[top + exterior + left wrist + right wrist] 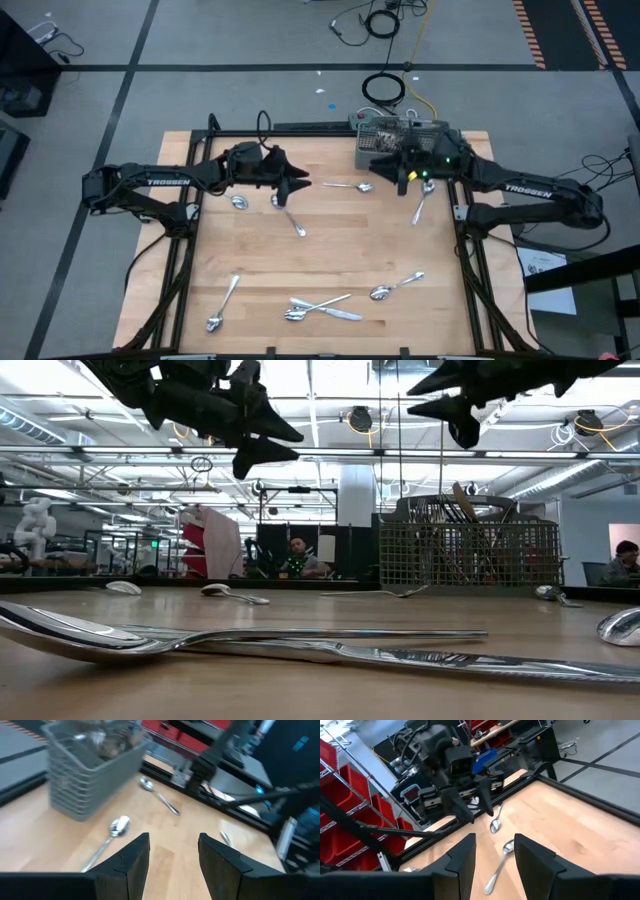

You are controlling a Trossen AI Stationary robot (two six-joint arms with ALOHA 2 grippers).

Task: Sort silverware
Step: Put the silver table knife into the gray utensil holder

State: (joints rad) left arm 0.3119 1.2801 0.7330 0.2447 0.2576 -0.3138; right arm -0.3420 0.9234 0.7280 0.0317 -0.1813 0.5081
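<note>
Above the far half of the wooden table [330, 260], both arms hang clear of the surface, and neither holds anything. The left gripper [297, 186] hovers left of centre, its fingers [131, 865] parted with bare wood showing between them. The right gripper [388, 170] hovers just in front of the grey mesh basket [385, 140], which stands at the far edge toward the right corner; its fingers [462, 862] are likewise parted and empty.

Some silverware already stands upright in the basket, handles up, as the low view shows. The rest lies loose on the table: a spoon [352, 186] between the two grippers, a smaller piece [238, 202] and a spoon [292, 222] below the left gripper, and another spoon [422, 208] near the right edge. Nearer the front edge lie a spoon [222, 305] toward the left corner, a crossed cluster [320, 308] around the middle, and one more spoon [395, 288] to its right.

Judging by this spread, the sorting is well short of done, and both open grippers look poised between picks, the right one close to the basket where pieces belong.
</note>
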